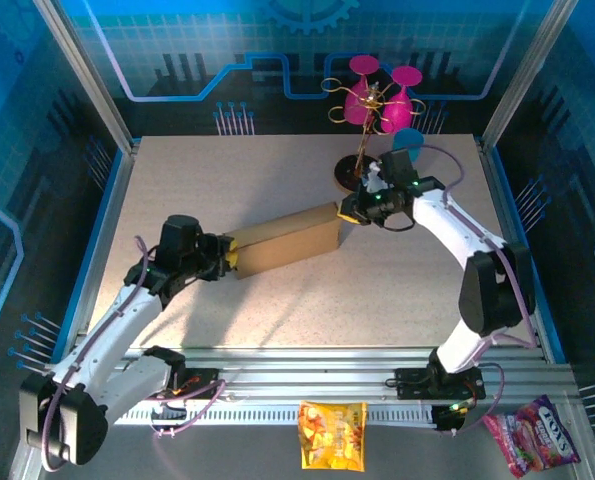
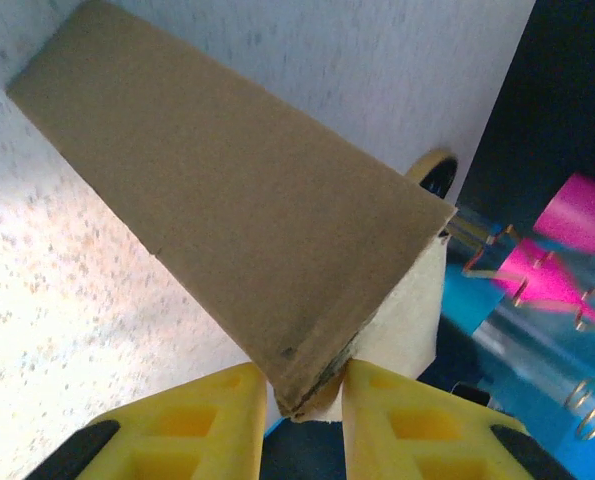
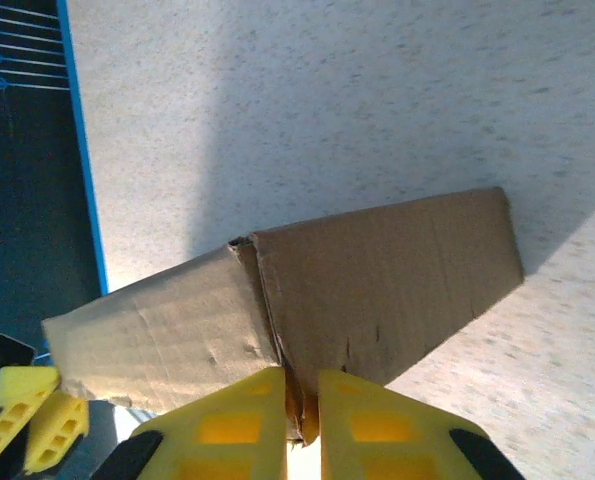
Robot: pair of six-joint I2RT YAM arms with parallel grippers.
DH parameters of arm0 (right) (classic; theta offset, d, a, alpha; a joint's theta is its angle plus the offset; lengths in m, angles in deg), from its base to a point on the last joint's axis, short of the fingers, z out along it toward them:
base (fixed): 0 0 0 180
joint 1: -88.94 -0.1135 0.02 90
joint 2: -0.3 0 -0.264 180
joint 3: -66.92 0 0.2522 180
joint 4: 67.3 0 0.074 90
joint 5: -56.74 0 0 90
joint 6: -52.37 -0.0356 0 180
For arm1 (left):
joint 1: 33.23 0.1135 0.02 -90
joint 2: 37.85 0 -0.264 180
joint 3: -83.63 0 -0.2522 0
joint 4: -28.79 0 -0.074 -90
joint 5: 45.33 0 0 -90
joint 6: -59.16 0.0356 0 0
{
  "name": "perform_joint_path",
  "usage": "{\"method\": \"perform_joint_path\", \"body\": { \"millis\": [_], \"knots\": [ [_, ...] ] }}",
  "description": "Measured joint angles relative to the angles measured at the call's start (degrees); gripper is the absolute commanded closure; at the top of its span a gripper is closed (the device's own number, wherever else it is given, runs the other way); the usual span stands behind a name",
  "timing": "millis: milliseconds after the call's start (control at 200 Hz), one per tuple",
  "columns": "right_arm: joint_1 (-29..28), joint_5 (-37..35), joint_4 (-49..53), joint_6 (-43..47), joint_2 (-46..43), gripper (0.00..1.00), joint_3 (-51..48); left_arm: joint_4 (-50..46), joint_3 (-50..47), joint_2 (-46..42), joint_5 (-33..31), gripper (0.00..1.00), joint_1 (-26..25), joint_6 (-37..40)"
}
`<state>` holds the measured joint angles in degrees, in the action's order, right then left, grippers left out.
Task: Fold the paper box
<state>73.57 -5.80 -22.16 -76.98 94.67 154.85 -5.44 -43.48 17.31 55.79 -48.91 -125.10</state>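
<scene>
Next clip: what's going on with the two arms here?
Both arms are holding the paper box, a brown cardboard carton over the middle of the table. The left gripper pinches its left end and the right gripper its right end. Each wrist view shows a cardboard edge clamped between yellow fingers. Whether the box rests on the table is unclear.

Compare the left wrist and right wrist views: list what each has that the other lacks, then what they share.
Left wrist, not right wrist: pink glasses on a wire rack on the table.
Right wrist, not left wrist: the right gripper, clamped on one end of the box, and the table's blue edge.
Shared: the box, the speckled table, and the left gripper. It is close up and clamped on the box in its own view, and its yellow fingers sit at the box's far end in the right wrist view.
</scene>
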Motion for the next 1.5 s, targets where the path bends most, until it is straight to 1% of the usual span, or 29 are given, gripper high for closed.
{"method": "perform_joint_path", "body": {
  "millis": [150,255,355,440,520,550,580,585,590,595,605,610,625,710,765,881,941,991,1086,1136,1221,1291,1366,1426,1496],
  "knots": [
    [2.8,-1.5,-0.9,3.5,-9.5,0.83,-10.2,1.8,-3.2,-1.9,2.2,0.70,-5.7,3.3],
    [3.1,-4.4,0.1,4.0,-14.4,0.83,-17.9,0.9,-9.0,-3.1,2.5,0.66,-9.6,3.4],
    [3.1,-9.4,2.7,2.9,-18.3,0.73,-24.8,-2.4,-13.4,-2.6,2.5,0.58,-11.4,4.4],
    [3.0,-14.7,5.8,1.8,-23.0,0.60,-27.1,-5.2,-12.4,-2.7,1.9,0.47,-11.7,7.1],
    [3.0,-20.0,7.2,0.5,-27.9,0.50,-26.7,-9.3,-7.6,-2.7,0.4,0.37,-11.8,11.0],
    [3.0,-22.0,7.6,0.2,-29.6,0.45,-26.3,-10.8,-5.3,-2.7,-0.5,0.24,-11.8,12.2],
    [2.9,-24.0,8.4,0.1,-30.9,0.40,-25.5,-12.2,-2.6,-2.7,-1.7,0.03,-11.8,13.6],
    [2.9,-24.2,8.5,0.0,-31.0,0.38,-25.4,-12.3,-2.3,-2.7,-1.7,0.02,-11.8,13.8],
    [2.9,-24.6,8.5,-0.4,-31.3,0.34,-25.1,-12.6,-1.6,-2.7,-1.8,0.01,-11.8,14.7],
    [2.9,-24.9,8.7,-0.5,-31.5,0.27,-25.0,-12.8,-1.3,-2.7,-2.0,0.01,-11.7,15.2],
    [2.9,-25.5,8.7,-0.1,-31.8,0.09,-24.7,-13.2,-0.3,-2.7,-2.4,0.01,-11.7,15.3],
    [2.9,-25.7,8.8,0.0,-31.9,0.04,-24.6,-13.5,0.4,-2.7,-2.8,0.01,-11.7,15.5],
    [2.8,-26.5,8.8,-0.6,-32.4,0.00,-24.1,-14.1,1.8,-2.7,-3.2,0.01,-11.5,16.7],
    [2.7,-30.2,8.4,-0.1,-34.4,0.00,-21.9,-15.7,8.0,-2.9,-5.4,0.01,-9.6,20.5],
    [2.7,-31.8,7.9,0.7,-35.3,0.00,-21.0,-15.9,10.4,-3.4,-6.7,0.01,-6.8,23.2],
    [2.7,-33.8,7.3,2.7,-35.6,0.00,-19.1,-15.7,11.0,-4.0,-7.8,0.01,-0.6,27.6],
    [2.7,-35.3,7.1,4.0,-35.6,0.00,-18.1,-15.8,11.0,-3.7,-9.1,0.01,1.6,30.0],
    [2.7,-37.0,6.8,5.3,-35.7,0.00,-17.5,-16.0,11.1,-3.4,-11.0,0.01,2.4,31.6],
    [2.8,-42.1,5.6,7.4,-36.7,0.00,-17.6,-18.5,12.3,-2.4,-17.6,0.01,2.7,34.4],
    [3.2,-44.6,3.8,9.0,-37.9,0.00,-18.6,-20.0,13.0,-2.1,-23.0,0.01,2.8,35.1],
    [3.8,-47.5,-5.0,13.8,-42.1,0.00,-25.6,-21.2,13.1,-2.1,-32.4,0.01,2.8,37.7],
    [3.8,-49.5,-12.7,17.9,-44.7,0.00,-33.4,-17.6,11.0,-2.7,-38.5,0.01,2.8,44.3],
    [4.0,-51.0,-20.0,22.4,-44.4,0.00,-40.3,-12.3,6.3,-3.3,-43.7,0.01,3.0,53.2],
    [4.8,-51.0,-24.9,25.8,-40.9,0.00,-43.7,-8.2,2.5,-2.7,-45.7,0.01,3.8,60.6],
    [6.6,-50.4,-30.5,29.0,-34.9,0.00,-45.5,-3.1,-1.3,-0.2,-45.8,0.01,5.6,68.7]
  ]
}}
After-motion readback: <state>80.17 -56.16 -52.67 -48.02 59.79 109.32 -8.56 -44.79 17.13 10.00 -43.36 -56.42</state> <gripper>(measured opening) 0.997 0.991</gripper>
